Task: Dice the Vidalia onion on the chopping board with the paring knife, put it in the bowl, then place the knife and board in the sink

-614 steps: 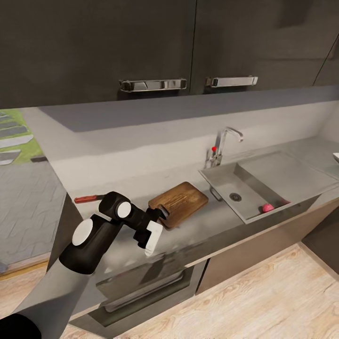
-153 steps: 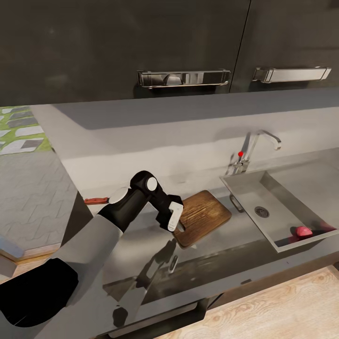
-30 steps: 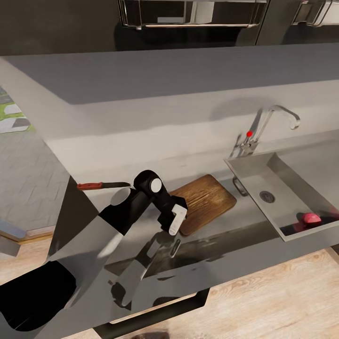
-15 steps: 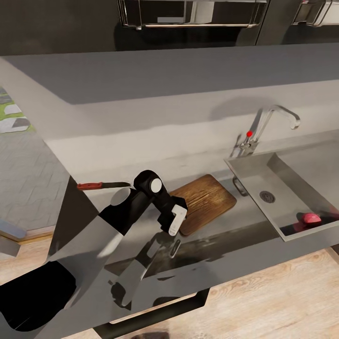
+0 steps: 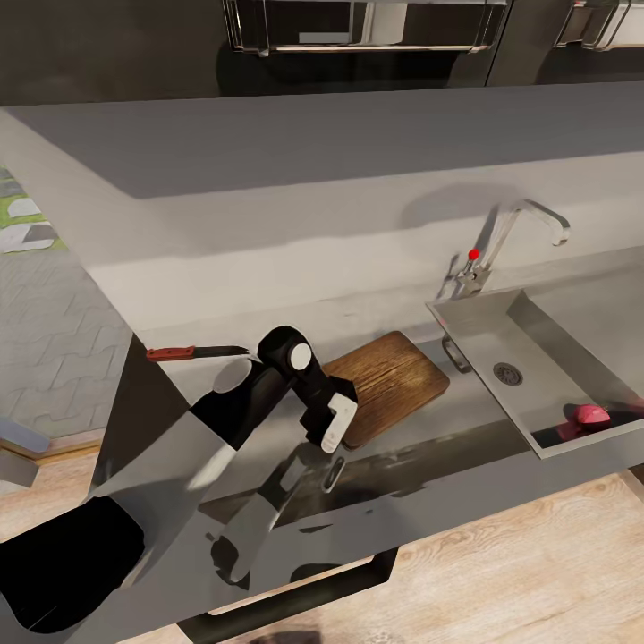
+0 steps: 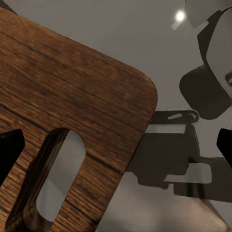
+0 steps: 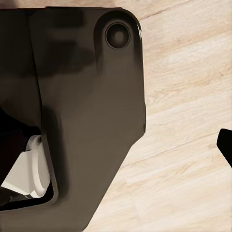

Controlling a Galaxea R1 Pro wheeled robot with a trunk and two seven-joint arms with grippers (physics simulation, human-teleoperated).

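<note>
The brown chopping board (image 5: 394, 380) lies on the grey countertop (image 5: 429, 461), left of the sink (image 5: 537, 344). My left gripper (image 5: 330, 438) hangs open just over the board's near-left corner. In the left wrist view the board (image 6: 72, 96) shows its slot handle hole, and the left gripper (image 6: 116, 147) has its dark fingertips (image 6: 9, 150) far apart, touching nothing. The red-handled paring knife (image 5: 192, 352) lies at the counter's far left end. The pinkish Vidalia onion (image 5: 590, 413) rests in the sink's near corner. The bowl is out of view. One fingertip (image 7: 225, 141) of my right gripper shows above the floor.
A metal tap (image 5: 501, 237) with a small red knob (image 5: 473, 254) stands behind the sink. Dark wall cabinets (image 5: 358, 36) with chrome handles hang above. My dark base (image 7: 82, 121) stands on pale wooden flooring (image 7: 193, 121). The countertop ends just left of the knife.
Over the last second my left gripper has edged slightly toward the board's near corner. Across the older frames the view has moved closer to the counter and tilted down.
</note>
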